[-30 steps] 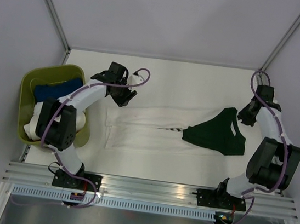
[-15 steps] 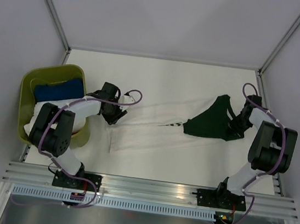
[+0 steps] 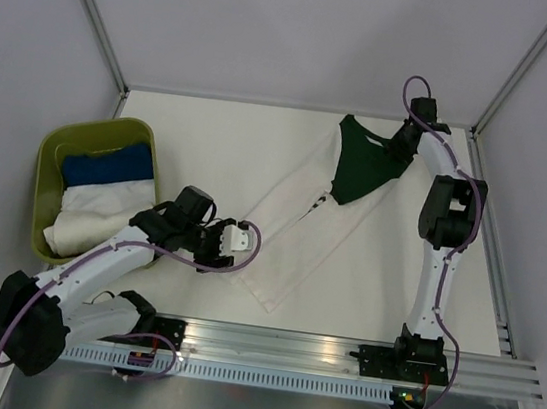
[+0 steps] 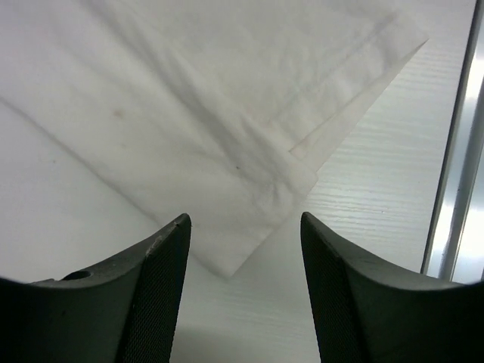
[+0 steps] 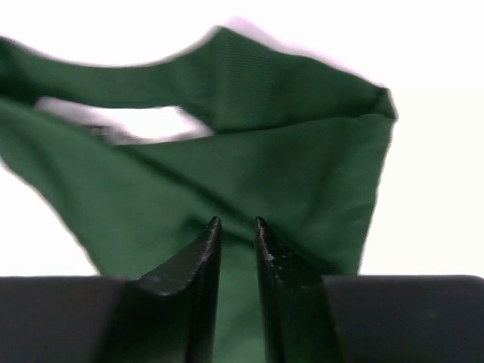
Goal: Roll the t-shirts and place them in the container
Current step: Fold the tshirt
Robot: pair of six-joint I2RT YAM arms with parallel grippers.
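The white t-shirt point(image 3: 294, 238) lies folded into a long strip, running diagonally from the near middle to the far right. The dark green t-shirt point(image 3: 360, 163) lies over its far end. My right gripper point(image 3: 394, 146) is at the far right, slightly open at the green t-shirt point(image 5: 287, 174). My left gripper point(image 3: 239, 241) is open and empty, just left of the white strip's near end. In the left wrist view the white t-shirt's corner point(image 4: 249, 144) lies just ahead of the open gripper point(image 4: 246, 234).
An olive-green basket point(image 3: 54, 150) stands at the left edge and holds a blue bundle point(image 3: 107, 167) and a white bundle point(image 3: 96, 211). A metal rail point(image 3: 275, 344) runs along the near table edge, and frame posts stand at the far corners.
My right gripper swung to the far side with the green t-shirt, and the white strip turned from level to diagonal. My left gripper moved nearer and to the right.
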